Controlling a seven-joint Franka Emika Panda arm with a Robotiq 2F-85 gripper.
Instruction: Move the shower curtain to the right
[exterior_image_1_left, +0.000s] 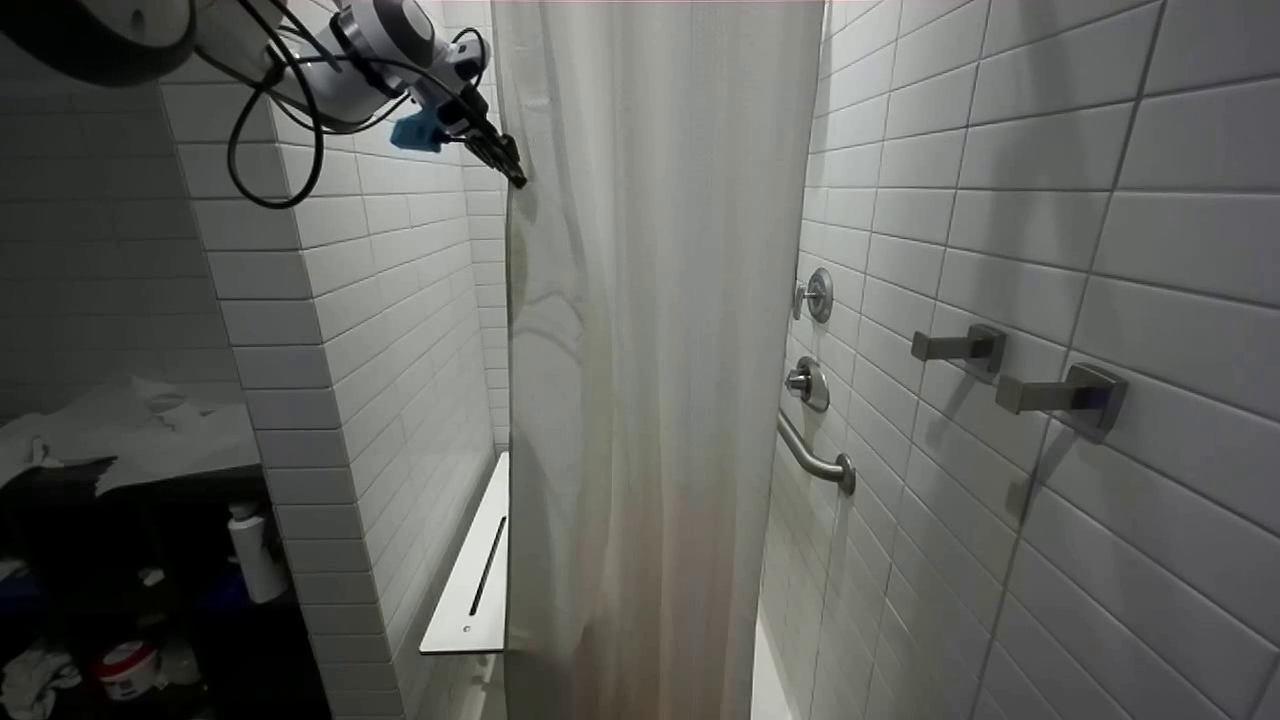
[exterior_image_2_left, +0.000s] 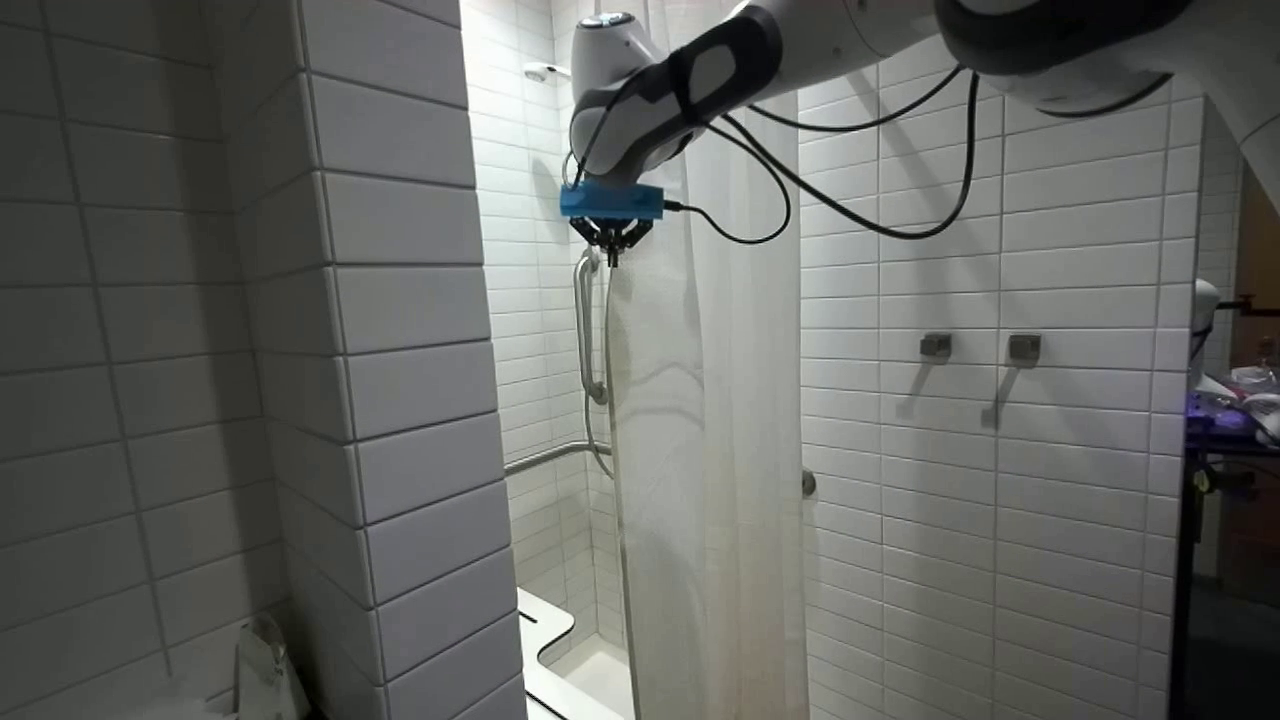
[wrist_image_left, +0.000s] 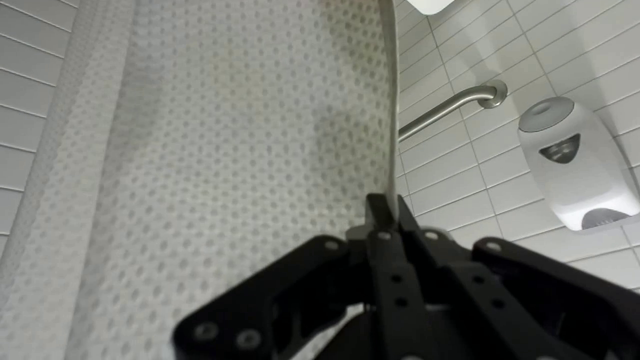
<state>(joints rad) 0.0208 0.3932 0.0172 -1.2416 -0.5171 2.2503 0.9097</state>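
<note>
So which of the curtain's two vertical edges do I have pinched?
The curtain edge over by the white bench: the gripper is closed on it. The opposite edge, toward the wall hooks, isn't held.

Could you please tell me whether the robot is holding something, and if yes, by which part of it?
Yes, the shower curtain: the jaws are closed on its side edge, the left one in both exterior views, in its upper visible part.

The tool (wrist_image_left: 391, 212) is clamped right on the edge of the shower curtain (wrist_image_left: 235, 135), dotty fabric filling most of the left side. Over on the right there's a metal grab bar (wrist_image_left: 445, 109) and a white dispenser (wrist_image_left: 575, 172), both on white tiled wall (wrist_image_left: 465, 200). More tile (wrist_image_left: 22, 100) peeks out far left.
</note>
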